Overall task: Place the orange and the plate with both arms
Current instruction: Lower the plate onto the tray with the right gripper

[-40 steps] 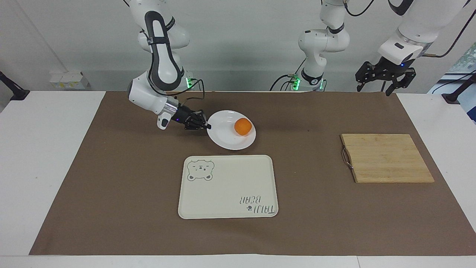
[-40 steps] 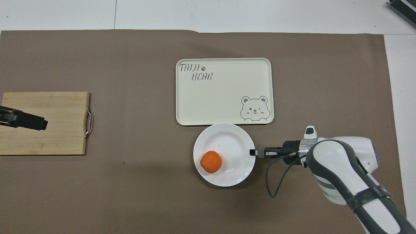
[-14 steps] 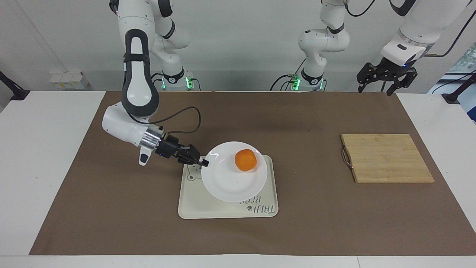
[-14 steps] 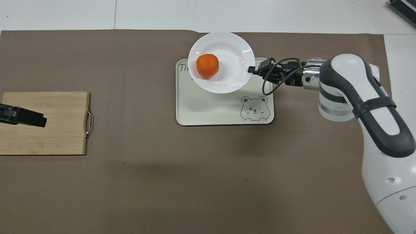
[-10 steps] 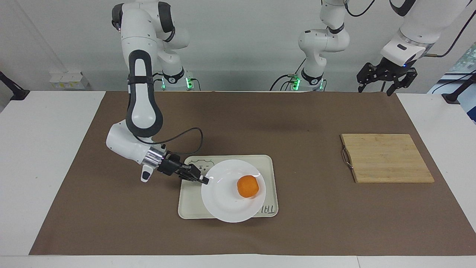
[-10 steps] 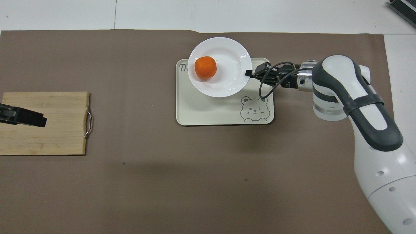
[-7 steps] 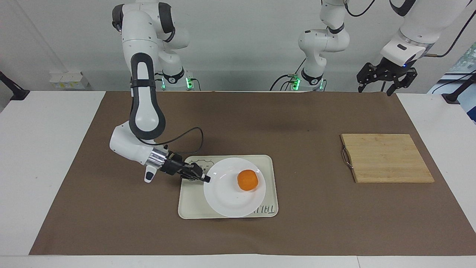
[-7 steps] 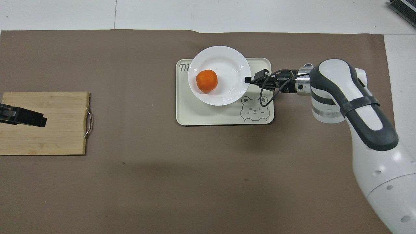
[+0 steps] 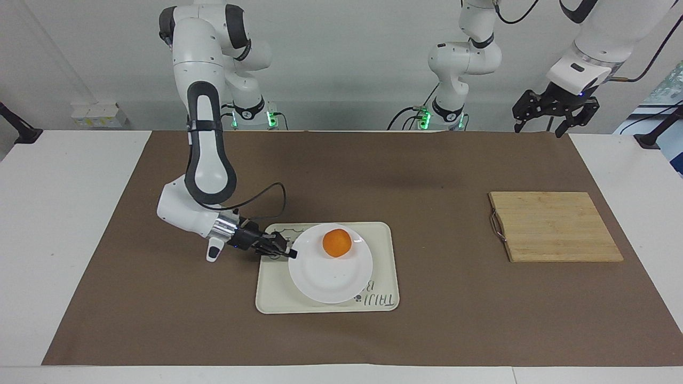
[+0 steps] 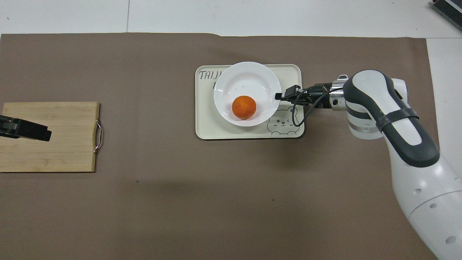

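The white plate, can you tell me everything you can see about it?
The plate is round, white and shiny, shallow with a plain rim, and looks like glazed china. It sits about level over the cream tray with the bear drawing, covering much of it; whether it rests on the tray yet is hard to tell. The orange lies in it, on the part nearer the robots. The right gripper is shut on its rim at the right arm's end.

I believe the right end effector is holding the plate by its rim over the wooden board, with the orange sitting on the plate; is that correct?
Not quite: the facing view shows the right end effector holding the plate by its rim over the cream tray, not the wooden board. The orange does sit on the plate.
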Robot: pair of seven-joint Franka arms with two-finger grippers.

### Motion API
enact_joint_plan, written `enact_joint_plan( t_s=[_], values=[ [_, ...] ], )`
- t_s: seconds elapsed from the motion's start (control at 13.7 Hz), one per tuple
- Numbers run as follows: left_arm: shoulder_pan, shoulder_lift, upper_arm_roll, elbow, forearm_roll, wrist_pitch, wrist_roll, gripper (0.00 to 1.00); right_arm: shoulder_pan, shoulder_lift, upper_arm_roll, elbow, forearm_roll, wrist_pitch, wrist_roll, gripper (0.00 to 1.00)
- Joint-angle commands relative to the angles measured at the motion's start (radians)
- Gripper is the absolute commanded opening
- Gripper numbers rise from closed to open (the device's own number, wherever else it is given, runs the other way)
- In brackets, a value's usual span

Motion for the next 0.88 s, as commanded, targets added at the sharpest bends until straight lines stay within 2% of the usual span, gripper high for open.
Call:
enact_joint_plan(
  t_s=[0.0,0.73,0.8],
  values=[
    [0.002,0.0,0.001,0.015,0.003,-0.012,-0.01,1.0,0.001,-0.007,0.004,-0.015,-0.012,-0.007,-0.024,0.0],
    [0.001,0.002,0.001,0.015,0.003,-0.012,-0.01,1.0,0.001,-0.015,0.003,-0.047,-0.055,0.021,-0.028,0.0],
    [0.001,0.002,0.001,0.015,0.003,-0.012,-0.01,1.0,0.003,-0.013,0.003,-0.047,-0.058,0.026,-0.03,0.15]
  ],
)
